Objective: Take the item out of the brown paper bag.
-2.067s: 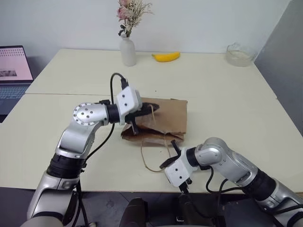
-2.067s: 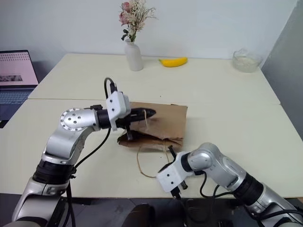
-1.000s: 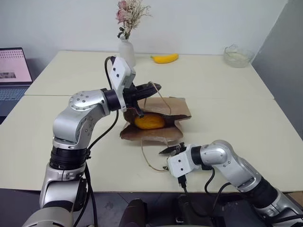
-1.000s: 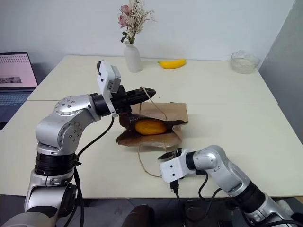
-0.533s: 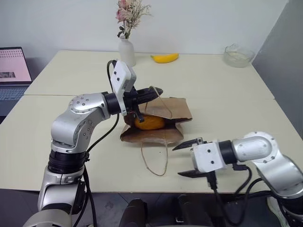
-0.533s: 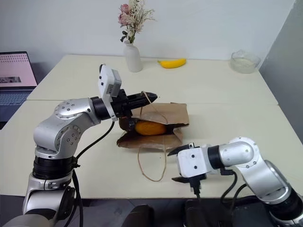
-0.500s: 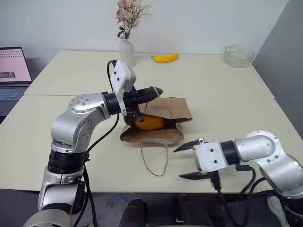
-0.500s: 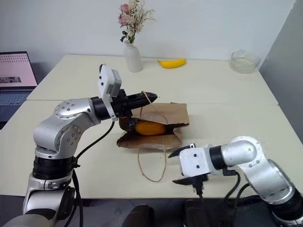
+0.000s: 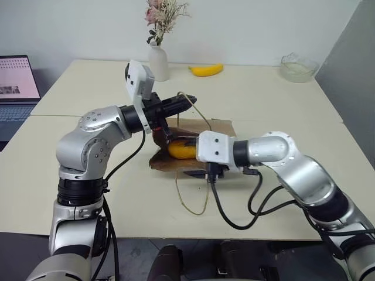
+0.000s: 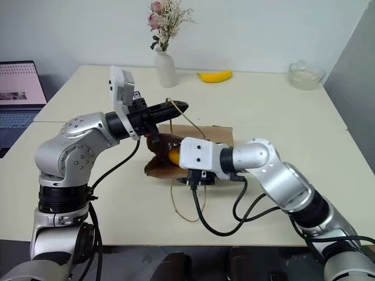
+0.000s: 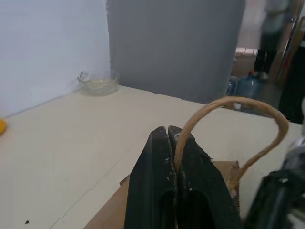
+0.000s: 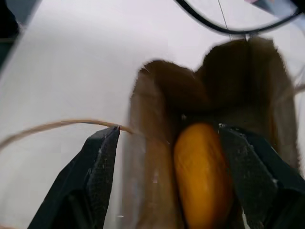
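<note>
Orange-yellow and oval, the item (image 12: pixel 202 174) lies on its side just inside the open mouth of the brown paper bag (image 9: pixel 220 130), its long axis running across the mouth, roughly side to side as we look down on it from the head views. From the right wrist view we see it straight ahead and slightly to one side of centre, framed between the two black fingers (image 12: pixel 97 164) of the right gripper (image 12: pixel 176 179), which stand partly open and have not yet closed on anything. That gripper sits at the bag's near edge, pointing in toward the fruit, so we judge the right arm to be much the nearer of the two and the one placed to take it; the coming move turns on driving the spread fingers forward so they straddle the item across its short width.

Above and behind, the left gripper (image 9: pixel 186 101) holds its fingers pressed together on the bag's tan loop handle (image 11: pixel 238 102), lifting the upper wall so the mouth gapes. The second handle (image 9: pixel 193 196) trails loose on the surface (image 9: pixel 281 105) toward us, near the right wrist's cable. Well apart at the far side stand a white vase (image 9: pixel 158 63), a banana (image 9: pixel 206 69) and a glass bowl (image 9: pixel 296 67).
</note>
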`<state>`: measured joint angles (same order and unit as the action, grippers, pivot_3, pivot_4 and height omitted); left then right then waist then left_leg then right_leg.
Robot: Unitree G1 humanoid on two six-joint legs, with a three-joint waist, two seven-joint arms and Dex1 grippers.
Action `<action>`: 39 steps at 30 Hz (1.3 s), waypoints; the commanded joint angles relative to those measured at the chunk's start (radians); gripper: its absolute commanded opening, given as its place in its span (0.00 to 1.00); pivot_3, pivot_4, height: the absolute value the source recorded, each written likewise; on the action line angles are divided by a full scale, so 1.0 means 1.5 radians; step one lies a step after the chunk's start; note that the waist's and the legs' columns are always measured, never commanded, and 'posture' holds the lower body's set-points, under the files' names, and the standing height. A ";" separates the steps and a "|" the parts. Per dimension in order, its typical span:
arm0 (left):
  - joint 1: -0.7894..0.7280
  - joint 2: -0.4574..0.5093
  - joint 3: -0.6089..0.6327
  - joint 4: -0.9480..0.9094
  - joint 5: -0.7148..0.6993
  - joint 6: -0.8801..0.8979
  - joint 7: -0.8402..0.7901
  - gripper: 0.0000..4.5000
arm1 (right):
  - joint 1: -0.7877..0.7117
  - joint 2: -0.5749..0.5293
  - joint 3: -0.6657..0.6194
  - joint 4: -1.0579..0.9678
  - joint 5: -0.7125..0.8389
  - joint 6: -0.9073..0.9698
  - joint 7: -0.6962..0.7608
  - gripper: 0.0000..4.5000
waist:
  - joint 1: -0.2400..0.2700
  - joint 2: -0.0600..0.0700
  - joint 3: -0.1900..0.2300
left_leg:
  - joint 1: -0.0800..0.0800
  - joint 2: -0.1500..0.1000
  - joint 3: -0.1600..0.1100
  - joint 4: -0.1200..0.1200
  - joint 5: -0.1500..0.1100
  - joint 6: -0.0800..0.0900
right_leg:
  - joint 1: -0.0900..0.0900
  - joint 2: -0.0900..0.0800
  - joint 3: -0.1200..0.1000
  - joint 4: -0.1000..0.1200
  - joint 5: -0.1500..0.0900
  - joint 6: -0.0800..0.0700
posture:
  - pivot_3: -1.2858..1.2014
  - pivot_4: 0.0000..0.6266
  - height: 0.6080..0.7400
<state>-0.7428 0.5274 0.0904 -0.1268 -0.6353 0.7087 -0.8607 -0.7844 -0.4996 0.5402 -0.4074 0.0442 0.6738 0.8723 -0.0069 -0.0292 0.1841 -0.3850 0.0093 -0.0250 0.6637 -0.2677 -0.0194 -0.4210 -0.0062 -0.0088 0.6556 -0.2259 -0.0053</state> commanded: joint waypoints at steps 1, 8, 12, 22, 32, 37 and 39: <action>-0.013 0.009 0.016 -0.016 -0.024 0.006 -0.008 0.00 | -0.036 0.019 0.032 0.054 -0.063 -0.042 -0.024 0.77 | -0.001 0.000 0.000 | 0.000 0.000 0.000 0.000 0.000 0.000 | 0.000 0.000 0.000 0.000 0.000 0.000 | 0.52 0.24 1.00; -0.019 0.005 0.021 -0.011 -0.036 0.011 0.004 0.00 | -0.053 0.047 0.092 0.183 -0.188 -0.132 -0.067 0.99 | -0.002 0.000 0.000 | 0.001 0.001 0.000 0.000 0.000 0.000 | 0.000 0.001 0.000 0.001 0.000 0.000 | 0.52 0.24 1.00; -0.027 0.002 0.029 -0.003 -0.043 0.013 0.011 0.00 | -0.065 0.048 0.122 0.218 -0.262 -0.175 -0.066 0.99 | -0.003 0.000 0.000 | 0.001 0.001 0.000 0.000 0.000 0.000 | 0.000 0.001 0.000 0.001 0.000 0.000 | 0.52 0.24 1.00; -0.035 -0.004 0.030 0.003 -0.050 0.013 0.021 0.00 | -0.087 0.094 0.154 0.339 -0.364 -0.239 -0.046 0.99 | -0.006 0.000 0.000 | 0.001 0.001 0.000 0.000 0.000 0.000 | 0.000 0.001 0.000 0.002 0.000 0.000 | 0.52 0.24 1.00; -0.017 0.012 0.023 0.001 -0.026 -0.004 0.015 0.00 | -0.077 0.111 0.100 0.297 -0.347 -0.228 0.011 0.63 | -0.008 0.000 0.000 | 0.001 0.001 -0.001 0.000 0.000 0.000 | 0.000 0.001 0.000 0.002 0.000 0.000 | 0.52 0.24 1.00; -0.020 0.001 0.033 0.025 -0.005 -0.022 0.045 0.00 | -0.060 0.105 0.026 0.197 -0.266 -0.178 0.080 0.63 | -0.008 0.000 0.000 | 0.001 0.001 -0.001 0.000 0.000 0.000 | 0.000 0.001 0.000 0.002 0.000 0.000 | 0.52 0.24 1.00; -0.023 0.000 0.034 0.037 0.003 -0.031 0.052 0.00 | -0.055 0.097 0.000 0.165 -0.225 -0.167 0.109 0.63 | -0.008 0.000 0.000 | 0.001 0.001 -0.001 0.000 0.000 0.000 | 0.000 0.001 0.000 0.002 0.000 0.000 | 0.52 0.24 1.00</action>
<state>-0.7582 0.5236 0.1166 -0.0633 -0.6416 0.6885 -0.7950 -0.8674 -0.3491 0.5936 -0.0947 -0.3434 0.4107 1.0028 -0.0181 -0.0290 0.1842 -0.3836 0.0109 -0.0259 0.6636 -0.2676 -0.0194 -0.4212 -0.0047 -0.0093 0.6583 -0.2258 -0.0057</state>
